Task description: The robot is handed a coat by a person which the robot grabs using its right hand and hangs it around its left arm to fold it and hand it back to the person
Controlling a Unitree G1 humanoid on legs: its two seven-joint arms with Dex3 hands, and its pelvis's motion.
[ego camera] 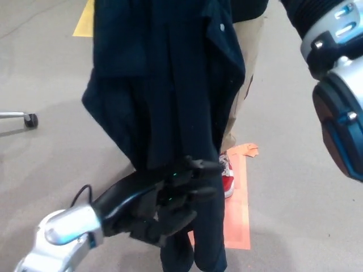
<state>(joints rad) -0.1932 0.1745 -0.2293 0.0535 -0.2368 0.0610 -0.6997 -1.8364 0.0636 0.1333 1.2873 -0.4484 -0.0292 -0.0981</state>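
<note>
Dark navy coat [164, 85] hangs mid-air and takes up the centre of the head view. It runs from the top edge down to the bottom edge, bunched into long vertical folds. One small pale snap button [222, 26] shows on its right-hand flap near the top.

Left hand [173, 198] comes in from the lower-left corner on a silver forearm [65, 232]. It sits against the front of the coat's lower part, touching the cloth. It's black on near-black fabric, so I can't tell if it's clamped on the coat or just resting there. There's a small teal glow on the hand's upper side.

Right arm [337, 107] fills the upper-right corner, with a ribbed black section, a silver ring and a black-and-blue housing. It runs off the top edge, so the right hand itself is out of frame.

A person stands behind the coat. A tan trouser leg [241, 85] shows along the coat's right edge, and a red shoe [228, 180] shows below it.

On the grey floor [295, 187]:
- An orange tape rectangle [238, 218] lies under the shoe and the coat hem.
- A yellow marking [85, 21] is at the top left.
- A chair caster [29, 120] on a metal leg is at the left edge.
- A thin black cable [79, 195] loops just above the left forearm.
</note>
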